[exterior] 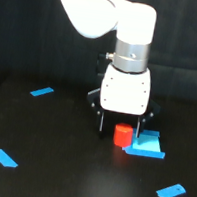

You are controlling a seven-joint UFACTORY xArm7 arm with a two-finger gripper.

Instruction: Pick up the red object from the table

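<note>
Poised low over the black worktop [54, 151], the white arm's tool [121, 127] hangs with its two dark fingers spread wide, one either side of the red cylinder [123, 135]. That cylinder stands upright on the worktop between the fingers, seemingly untouched by either, though the blur makes contact hard to judge. A blue patch lies just beside it on the right. Three flat blue pieces lie scattered: far left [42, 91], near left [4, 158] and near right [171, 191].

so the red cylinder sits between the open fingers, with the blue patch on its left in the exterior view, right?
Not quite. The exterior view shows the blue patch on the right of the red cylinder, touching it. The rest holds: the cylinder sits between the open fingers of the gripper.
</note>
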